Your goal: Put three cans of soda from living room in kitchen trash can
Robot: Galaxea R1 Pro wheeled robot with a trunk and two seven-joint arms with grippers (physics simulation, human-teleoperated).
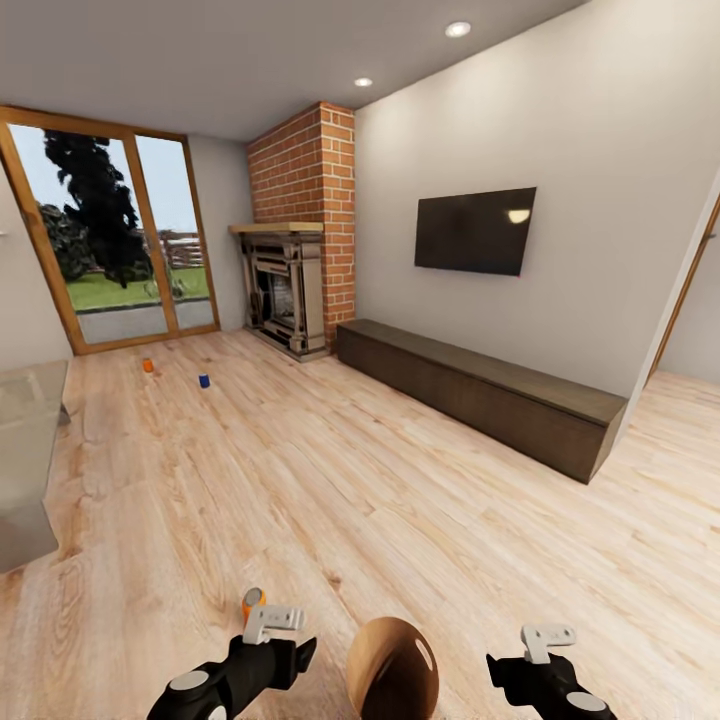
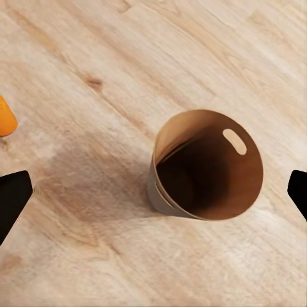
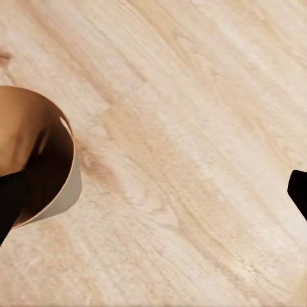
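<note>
The bin (image 1: 392, 668) stands between both spread-open grippers, left (image 1: 272, 622) and right (image 1: 548, 642), arms low; probably an orange can (image 1: 253, 600) beside the left one.

The wood floor (image 1: 330, 470) lies open in the middle. The brown bin (image 1: 392, 668) stands between both grippers. An orange can (image 1: 253, 600) is just beside the left gripper (image 1: 272, 622). A grey low table (image 1: 25, 460) blocks the left side, a long bench (image 1: 480, 395) the right wall.

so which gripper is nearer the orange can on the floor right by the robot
Left. The left gripper sits right next to the orange soda can, almost touching it in the head view. The right gripper is farther off, on the other side of the brown trash can.
</note>
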